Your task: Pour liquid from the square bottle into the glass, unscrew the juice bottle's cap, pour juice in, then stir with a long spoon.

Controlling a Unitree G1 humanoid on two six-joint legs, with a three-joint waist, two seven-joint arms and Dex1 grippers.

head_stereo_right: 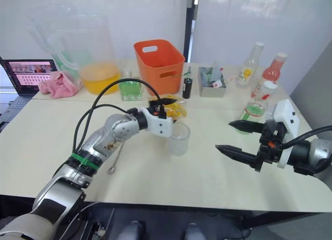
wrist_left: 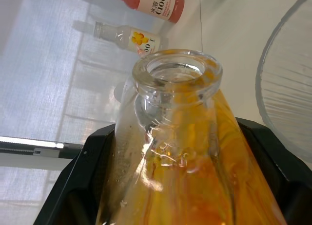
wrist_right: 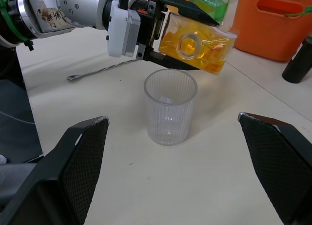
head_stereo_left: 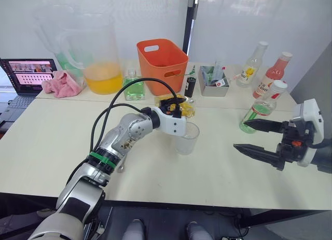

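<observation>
While the square bottle (wrist_right: 197, 46) is clamped between the two black fingers of the left gripper (wrist_right: 163, 37), it is held tipped on its side above the ribbed clear glass (wrist_right: 169, 107), its open mouth turned toward the right arm and lying over the glass's far rim. Orange-yellow liquid is seen inside the bottle, and from the left wrist view its uncapped neck (wrist_left: 178, 74) is shown projecting beyond the fingertips, with the glass's rim (wrist_left: 287, 84) just beside it. Nothing can be made out inside the glass, which stands upright on the pale table (head_stereo_left: 46, 141).

The right gripper (head_stereo_left: 259, 138) is held clear above the table, well apart from the glass on the robot's right, with its fingers spread wide and nothing between them. Just beyond it, a bottle with a white cap and green contents (head_stereo_left: 262, 107) stands on the table; whether this is the juice bottle cannot be told.

A long spoon (wrist_right: 105, 70) lies flat on the table under the left forearm, near the glass but not touching it. Farther back, an orange bin (head_stereo_left: 162, 63), a large pitcher of orange liquid (head_stereo_left: 96, 53), a green square bottle (head_stereo_left: 134, 87), a pink cloth (head_stereo_left: 61, 84) and two more upright bottles (head_stereo_left: 264, 68) are ranged along the rear table.
</observation>
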